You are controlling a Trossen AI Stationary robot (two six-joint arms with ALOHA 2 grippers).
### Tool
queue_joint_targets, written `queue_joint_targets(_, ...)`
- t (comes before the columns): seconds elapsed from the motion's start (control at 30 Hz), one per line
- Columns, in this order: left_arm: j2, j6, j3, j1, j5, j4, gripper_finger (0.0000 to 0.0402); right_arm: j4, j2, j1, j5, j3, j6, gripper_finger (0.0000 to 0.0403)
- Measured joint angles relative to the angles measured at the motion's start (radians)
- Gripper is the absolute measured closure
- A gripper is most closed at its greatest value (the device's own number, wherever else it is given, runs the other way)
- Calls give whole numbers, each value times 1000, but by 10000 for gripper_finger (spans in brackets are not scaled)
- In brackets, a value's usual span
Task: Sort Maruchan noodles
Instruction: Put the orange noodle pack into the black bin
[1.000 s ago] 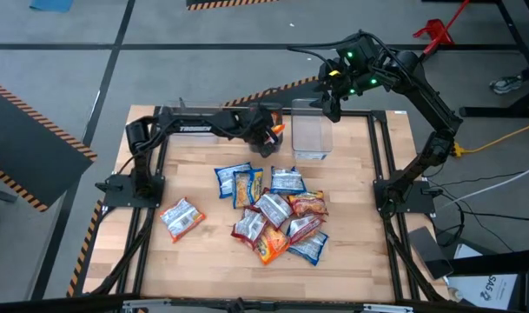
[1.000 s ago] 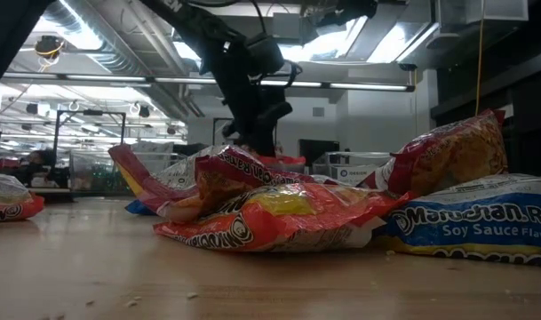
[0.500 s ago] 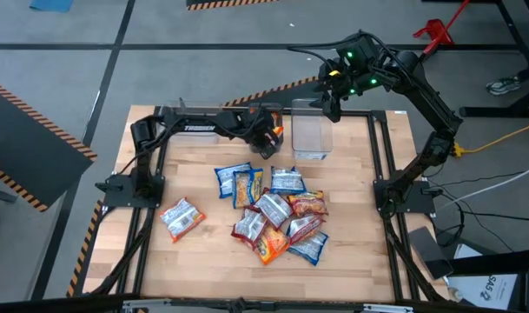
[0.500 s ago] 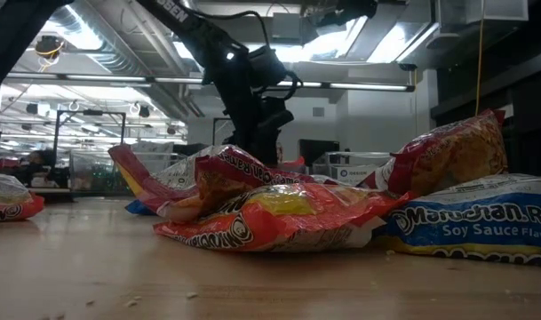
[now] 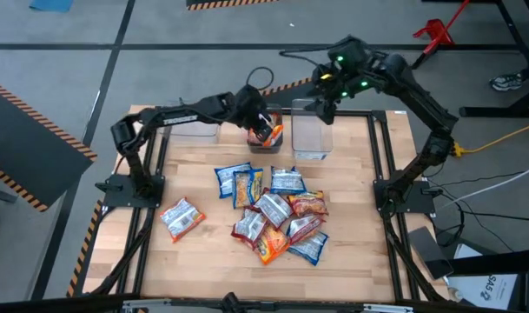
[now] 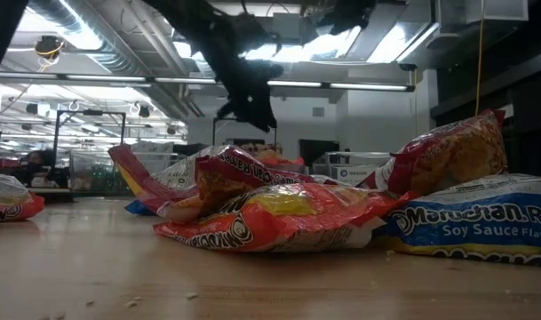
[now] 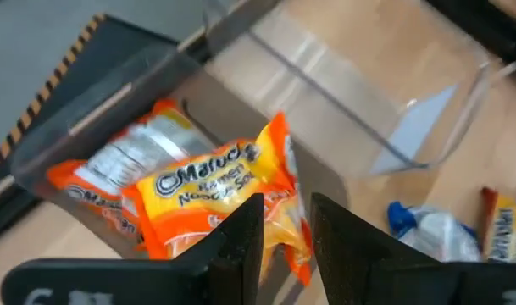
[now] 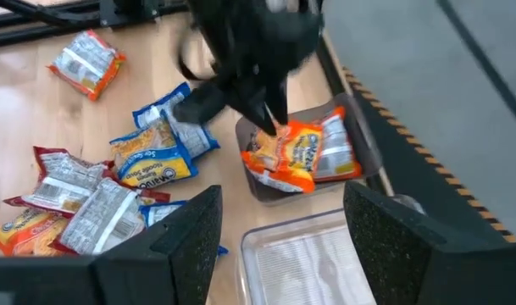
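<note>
Left gripper (image 7: 279, 224), fingers narrowly parted, hangs over the orange Maruchan packets (image 7: 215, 182) in their clear bin (image 5: 266, 139), sorted by colour. Right gripper (image 8: 279, 224) waits partly open, empty, over the neighbouring bin (image 5: 310, 132).

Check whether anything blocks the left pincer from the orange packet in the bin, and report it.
Nothing visible does. The left pincer hangs right above the orange packet, which lies in the clear bin with its top open. The fingers stand slightly apart above the packet. The right pincer hangs apart, over the neighbouring bin.
</note>
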Motion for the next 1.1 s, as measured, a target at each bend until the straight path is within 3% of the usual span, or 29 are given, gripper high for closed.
queue_joint_targets(0.13, -23, 1, 1, -3, -39, -36, 311, 163, 0, -1, -13, -181, 12, 169)
queue_joint_targets(0.33, -9, 26, 1, -5, -142, -74, 313, 590, 3, 0, -4, -524, 92, 171)
queue_joint_targets(0.5, 24, 52, -43, 11, -117, -75, 338, 904, 59, -1, 32, -712, 180, 203)
queue_joint_targets(0.77, 39, 46, -150, 28, -63, 19, 396, 972, 214, -1, 84, -744, 157, 271)
queue_joint_targets(1.1, 86, 27, -205, 26, 106, 64, 400, 955, 263, 0, 110, -731, 87, 311)
